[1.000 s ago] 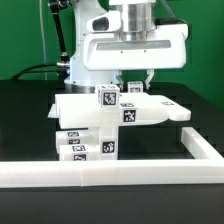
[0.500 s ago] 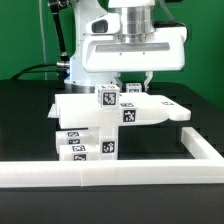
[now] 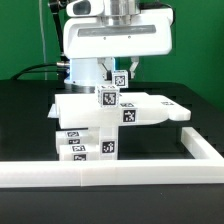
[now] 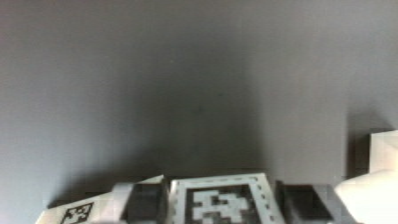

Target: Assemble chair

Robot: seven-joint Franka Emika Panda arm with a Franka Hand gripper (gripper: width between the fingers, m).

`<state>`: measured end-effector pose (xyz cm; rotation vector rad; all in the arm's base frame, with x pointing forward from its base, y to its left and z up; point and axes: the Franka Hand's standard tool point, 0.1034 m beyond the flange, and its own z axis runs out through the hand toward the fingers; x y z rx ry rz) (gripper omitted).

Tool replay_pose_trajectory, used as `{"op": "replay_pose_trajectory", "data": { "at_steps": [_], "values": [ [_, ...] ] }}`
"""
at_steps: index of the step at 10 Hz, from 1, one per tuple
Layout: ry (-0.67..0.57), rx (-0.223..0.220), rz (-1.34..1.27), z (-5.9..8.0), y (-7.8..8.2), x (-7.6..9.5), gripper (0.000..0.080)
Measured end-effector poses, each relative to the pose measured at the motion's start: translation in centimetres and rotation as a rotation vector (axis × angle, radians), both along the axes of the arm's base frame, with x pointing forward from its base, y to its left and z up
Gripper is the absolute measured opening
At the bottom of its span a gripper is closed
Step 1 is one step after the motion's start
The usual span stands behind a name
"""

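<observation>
The chair's white tagged pieces stand stacked in the middle of the exterior view: blocky parts [image 3: 85, 130] under a flat panel [image 3: 150, 105], with a small tagged cube [image 3: 107, 98] on top. My gripper [image 3: 121, 72] hangs behind the stack, shut on a small white tagged piece [image 3: 120, 78] that is clear of the panel. In the wrist view this piece [image 4: 217, 204] sits between my dark fingers [image 4: 146, 200], its tag facing the camera. My gripper [image 4: 217, 192] is over dark table there.
The long white border frame [image 3: 100, 176] runs along the front and up the exterior view's right [image 3: 200, 146]. The black table [image 3: 30, 120] lies around the stack. A white edge [image 4: 382, 160] and another tag [image 4: 75, 212] show in the wrist view.
My gripper has risen from behind the panel and shifted toward the exterior view's left, carrying the small tagged piece up with it. The stacked pieces have not moved.
</observation>
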<state>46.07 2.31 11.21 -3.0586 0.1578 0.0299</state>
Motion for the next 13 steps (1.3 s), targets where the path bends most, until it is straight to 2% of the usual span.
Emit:
{"op": "replay_pose_trajectory", "data": {
  "at_steps": [2,4,5,9,11,13],
  "values": [
    [-0.003,-0.002,0.034,0.1,-0.3,0.1,0.0287],
    [-0.040,-0.008,0.135,2.1,-3.3,2.5,0.0287],
    [-0.057,-0.011,0.152,2.8,-3.9,3.6,0.0287],
    [-0.055,-0.012,0.158,2.6,-3.8,3.5,0.0287],
    [-0.078,-0.031,0.275,3.0,-4.8,5.4,0.0287],
    [-0.081,-0.037,0.314,2.9,-4.9,5.8,0.0287]
  ]
}}
